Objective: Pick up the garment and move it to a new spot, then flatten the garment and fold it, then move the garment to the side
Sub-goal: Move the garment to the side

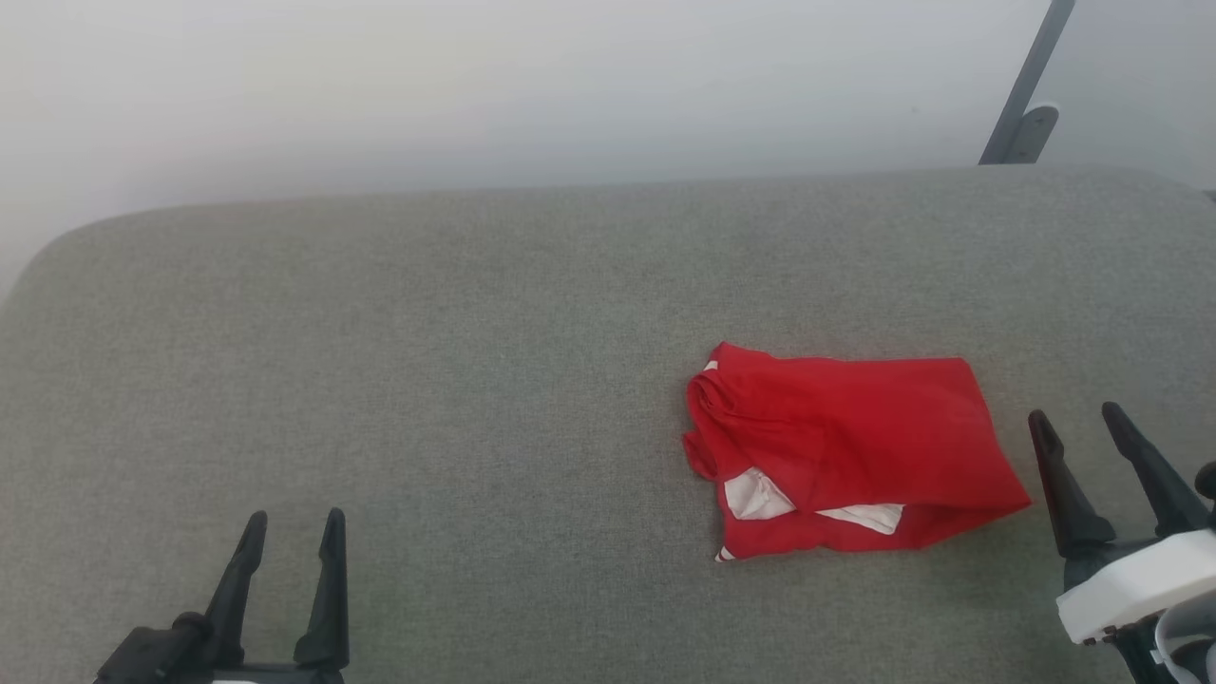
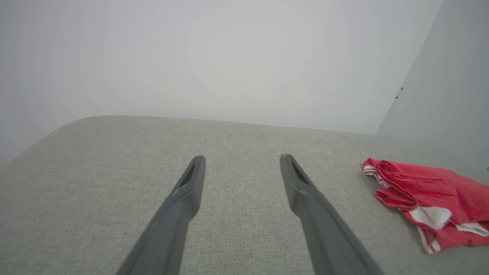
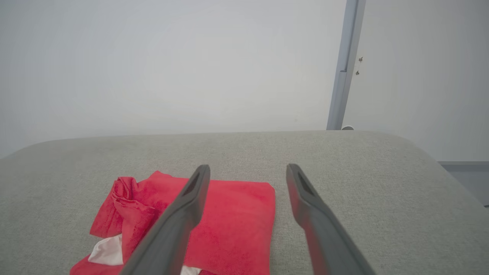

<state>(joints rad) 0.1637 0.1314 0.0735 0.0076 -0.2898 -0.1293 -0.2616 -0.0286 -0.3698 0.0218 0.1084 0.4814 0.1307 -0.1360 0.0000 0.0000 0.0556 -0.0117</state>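
Bright, even, diffuse light; faint soft shadows, hazy washed-out background, sharp focus, slight wide-angle bowing.

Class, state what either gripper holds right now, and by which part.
Nothing is held. Both the left gripper and right gripper are open, clear of the garment.

The garment [image 1: 845, 446] lies on the padded surface [image 1: 427, 361], right of centre. Just to its right, not touching, sits the right gripper [image 1: 1076, 415]. The left gripper [image 1: 295, 518] is well apart at the near left. Behind the surface stands the wall [image 1: 475, 85], with a post [image 1: 1031, 81] at far right.
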